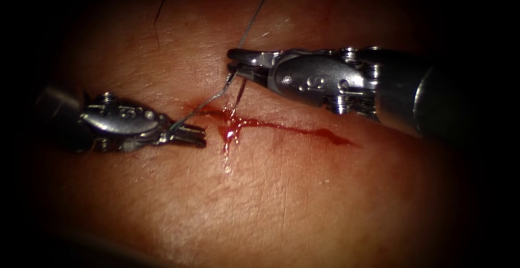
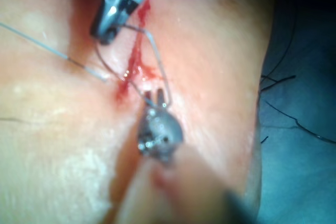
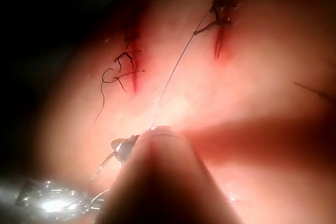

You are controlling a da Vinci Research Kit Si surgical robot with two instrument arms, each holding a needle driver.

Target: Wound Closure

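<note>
The thread (image 1: pixel 203 108) is held by the right claw and looped around the left claw. The left claw (image 1: pixel 189 134) is seen at 9 o'clock, at the left end of the cut (image 1: pixel 303 130). It looks slightly open, with the thread looped around it. The right claw (image 1: pixel 235 65) is seen toward 1 o'clock, just past the far side of the cut. It looks pinched shut on the thread, since the thread bends sharply there. The thread is stretched in a soft curve from one claw to the other. One more strand is led away toward 12 o'clock. A thin strand is dropped from the right claw toward 6 o'clock, down to the cut, where it seems to go into the tissue (image 1: pixel 281 203).

The needle cannot be told apart from the thread for sure, so its place cannot be given.

It is judged that the thread is being handled between the two claws. To do this well, the thread should be pulled softly and evenly, so the tissue is not torn. The strands should be kept from crossing, and the claws kept off the tissue.

The only thing like a holder here is the cut. Red fluid (image 1: pixel 232 130) is held in it, and a little is spilled out toward 6 o'clock.
</note>
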